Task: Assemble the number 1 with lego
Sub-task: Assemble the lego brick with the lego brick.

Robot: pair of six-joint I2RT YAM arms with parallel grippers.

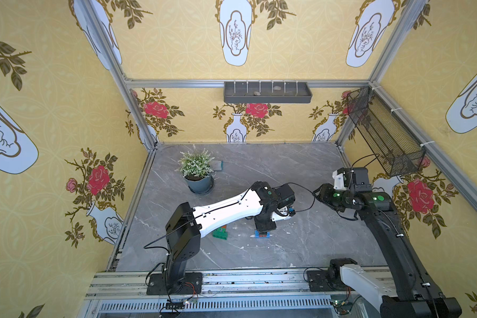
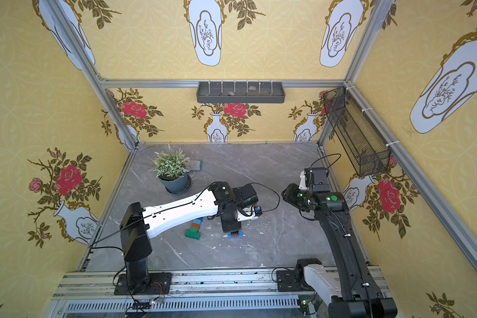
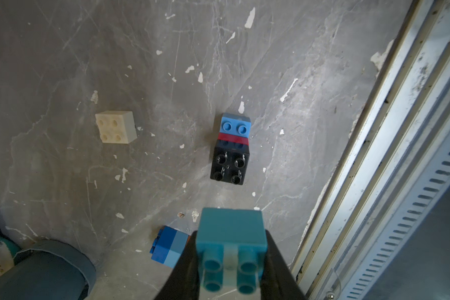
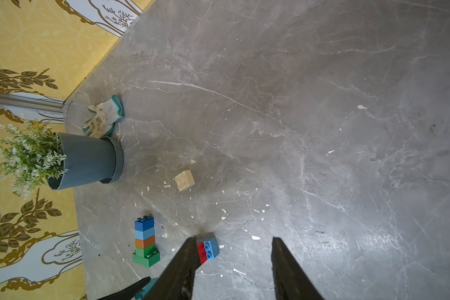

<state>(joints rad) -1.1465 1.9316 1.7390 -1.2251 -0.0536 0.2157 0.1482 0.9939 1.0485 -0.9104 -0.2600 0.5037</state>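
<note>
Where left gripper [image 3: 230,248] pinches, brick [image 3: 231,231] sits.

Teal brick [image 3: 231,241] above black-red-blue stack [image 3: 231,153]

Teal brick [image 3: 230,246] blurred; stack [image 1: 220,233] partly hidden behind left arm [image 1: 226,210]

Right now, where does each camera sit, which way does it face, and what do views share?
Top views: high over the front rail, looking down on the table; left arm and right arm show.
Left wrist: on its arm, looking down past the left gripper, shut on a teal brick, at a black brick.
Right wrist: on its arm, looking down through the open right gripper toward the plant pot.
Shared: both wrist views show the white brick.
</note>
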